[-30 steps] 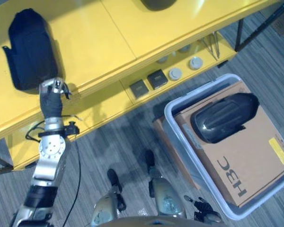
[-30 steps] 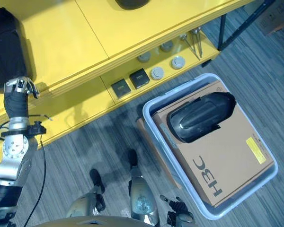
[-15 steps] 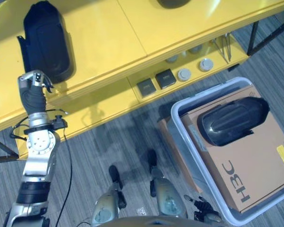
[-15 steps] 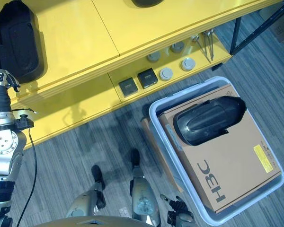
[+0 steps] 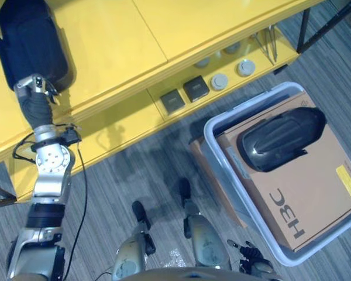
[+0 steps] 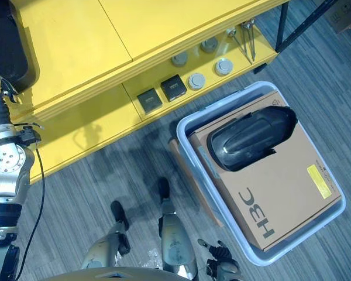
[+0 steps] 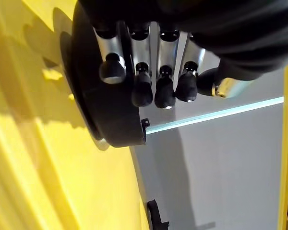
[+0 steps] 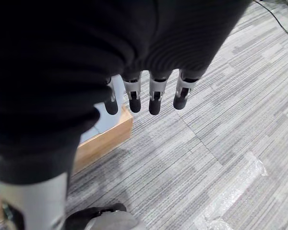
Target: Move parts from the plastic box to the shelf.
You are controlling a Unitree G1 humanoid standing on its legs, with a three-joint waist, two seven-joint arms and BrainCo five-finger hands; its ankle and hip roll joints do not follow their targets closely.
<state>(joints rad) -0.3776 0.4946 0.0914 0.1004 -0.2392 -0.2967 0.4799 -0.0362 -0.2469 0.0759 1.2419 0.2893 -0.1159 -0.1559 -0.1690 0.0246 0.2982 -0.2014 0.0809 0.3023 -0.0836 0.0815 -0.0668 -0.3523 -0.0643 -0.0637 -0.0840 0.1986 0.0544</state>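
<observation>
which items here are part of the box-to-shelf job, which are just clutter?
Job:
black part on a cardboard box, in the plastic box
black part on the yellow shelf
left hand overlapping it in view

Lying about:
small square and round parts on the lower shelf

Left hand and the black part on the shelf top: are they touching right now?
Cannot tell. In the left wrist view the left hand overlaps the black part, so neither contact nor a gap shows.

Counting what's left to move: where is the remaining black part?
The black part lies on the cardboard box inside the plastic box, on the robot's right.
</observation>
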